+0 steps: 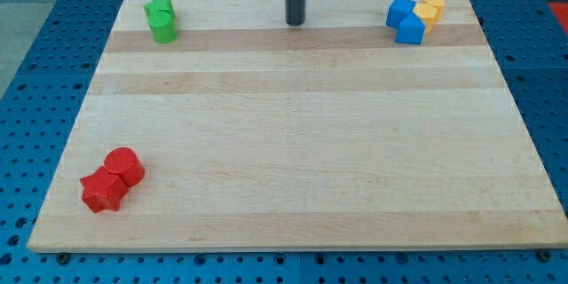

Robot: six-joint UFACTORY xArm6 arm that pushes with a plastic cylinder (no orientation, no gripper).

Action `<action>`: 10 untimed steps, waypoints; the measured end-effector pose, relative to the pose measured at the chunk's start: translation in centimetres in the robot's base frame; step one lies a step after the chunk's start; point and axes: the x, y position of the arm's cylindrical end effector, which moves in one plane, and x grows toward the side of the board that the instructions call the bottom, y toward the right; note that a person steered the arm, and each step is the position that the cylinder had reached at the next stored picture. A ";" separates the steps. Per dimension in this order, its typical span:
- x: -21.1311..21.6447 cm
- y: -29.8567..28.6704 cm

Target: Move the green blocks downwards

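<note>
Since the green blocks (161, 19) are sitting touching each other at the board's (293, 142) top-left corner, my tip (295, 22) is hanging near the top edge's middle, well apart & to their right. No gripper here, just a bare rod, so nothing's grasped. Best approach imo: getting btwn blocks & top edge, then pushing straight down, centred, avoiding the red blocks (113, 178) at the bottom-left.

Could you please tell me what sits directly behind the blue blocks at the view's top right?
Behind the blue blocks, toward the view's top, sit yellow blocks, touching them. They are mostly in plain view, but their exact shapes cannot be made out. My tip is well to their left.
</note>
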 end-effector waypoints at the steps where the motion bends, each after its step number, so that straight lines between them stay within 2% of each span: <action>1: -2.1 -3.4; 3: -5.2 -11.1; 6: -5.4 -20.6; 10: -1.0 -23.7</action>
